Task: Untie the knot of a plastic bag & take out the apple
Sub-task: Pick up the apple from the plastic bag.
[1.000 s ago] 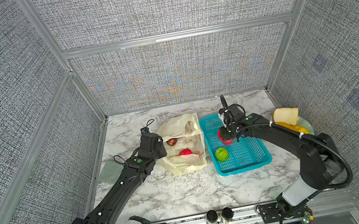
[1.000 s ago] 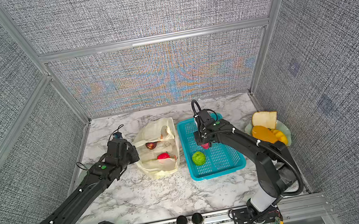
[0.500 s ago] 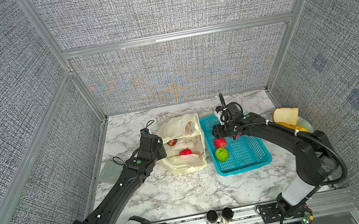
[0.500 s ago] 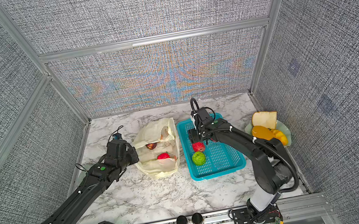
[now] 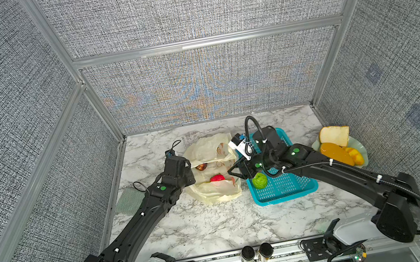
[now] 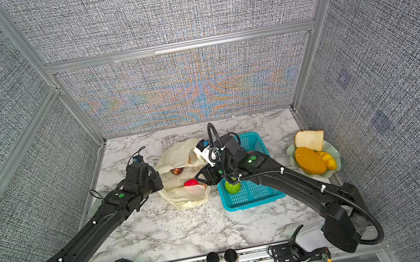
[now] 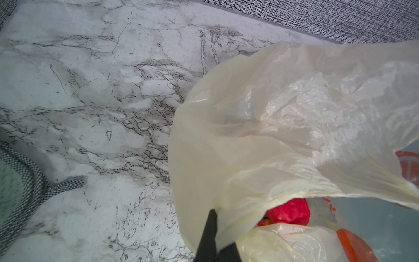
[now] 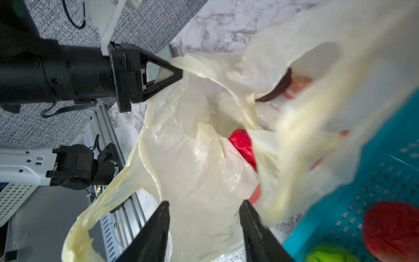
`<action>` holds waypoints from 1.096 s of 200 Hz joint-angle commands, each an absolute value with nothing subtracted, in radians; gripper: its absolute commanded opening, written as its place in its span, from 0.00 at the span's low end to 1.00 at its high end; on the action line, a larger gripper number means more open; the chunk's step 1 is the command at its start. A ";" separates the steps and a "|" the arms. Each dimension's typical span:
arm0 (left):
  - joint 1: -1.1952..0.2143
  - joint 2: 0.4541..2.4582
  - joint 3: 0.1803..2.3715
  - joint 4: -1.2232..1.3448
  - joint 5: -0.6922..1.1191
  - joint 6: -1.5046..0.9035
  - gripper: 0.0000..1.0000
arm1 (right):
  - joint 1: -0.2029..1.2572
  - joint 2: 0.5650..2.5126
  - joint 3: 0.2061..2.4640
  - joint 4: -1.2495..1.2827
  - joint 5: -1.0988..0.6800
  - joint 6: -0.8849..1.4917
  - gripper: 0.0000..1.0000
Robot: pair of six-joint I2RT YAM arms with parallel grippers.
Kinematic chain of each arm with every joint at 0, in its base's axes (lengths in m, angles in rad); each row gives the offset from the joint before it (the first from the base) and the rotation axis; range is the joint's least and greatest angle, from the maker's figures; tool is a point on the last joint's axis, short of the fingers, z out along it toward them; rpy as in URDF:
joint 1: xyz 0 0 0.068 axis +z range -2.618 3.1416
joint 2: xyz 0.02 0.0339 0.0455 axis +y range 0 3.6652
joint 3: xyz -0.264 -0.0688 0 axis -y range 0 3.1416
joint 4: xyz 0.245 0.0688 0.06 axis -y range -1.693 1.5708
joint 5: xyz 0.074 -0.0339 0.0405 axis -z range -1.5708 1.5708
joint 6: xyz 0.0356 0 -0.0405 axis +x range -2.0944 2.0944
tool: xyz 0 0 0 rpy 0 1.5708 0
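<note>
Left hand (image 8: 175, 73) is pressed together on a fold of the plastic bag (image 5: 207, 149) at its rim, holding the mouth up and open. The bag lies on the counter (image 5: 205, 226) just beside the turquoise basket (image 5: 285, 198); whether it touches the basket's wall I cannot tell. Right hand (image 8: 205, 203) is spread and empty, poised just off that same wall and pointing into the bag's mouth.

No knot shows anywhere and the handle strips hang loose, so the untying looks done. A red fruit (image 8: 390, 229), by my reading the apple, sits inside the basket next to a green fruit (image 5: 259, 180), so the removal looks done too. A second red fruit (image 5: 217, 178) and a brown fruit (image 5: 201, 166) remain in the bag, outside the basket. Whether either must come out I cannot tell, though the right hand's heading suggests another reach.

A second ago the right hand was over the basket with the red fruit between its jaws. Half a second ago the fruit lay in the basket with the hand beside it. Now the hand has swung past the basket's wall toward the bag. Left hand and bag have hardly shifted.
</note>
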State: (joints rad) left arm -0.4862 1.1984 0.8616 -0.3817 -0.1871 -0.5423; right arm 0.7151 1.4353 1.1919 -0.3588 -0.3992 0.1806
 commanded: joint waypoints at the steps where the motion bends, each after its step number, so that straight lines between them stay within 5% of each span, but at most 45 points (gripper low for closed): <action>1: -0.485 1.206 0.869 -0.361 -0.172 -0.547 0.00 | 0.748 1.537 1.262 -0.346 -0.284 0.177 0.51; 82: -0.485 1.149 0.838 -0.367 -0.186 -0.567 0.00 | 0.801 1.907 1.505 -0.418 -0.163 0.098 0.53; 191: -0.486 1.187 0.804 -0.306 -0.083 -0.582 0.00 | 0.804 2.232 1.855 -0.368 -0.023 0.169 0.98; 219: -0.485 1.211 0.821 -0.307 -0.064 -0.582 0.00 | 0.804 2.294 1.907 -0.333 0.006 0.210 0.99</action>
State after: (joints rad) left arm -0.4854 1.1965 0.8066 -0.3317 -0.0956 -0.5785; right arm 0.8036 2.2578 1.8706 -0.3740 -0.0376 0.1566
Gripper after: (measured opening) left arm 0.049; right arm 0.991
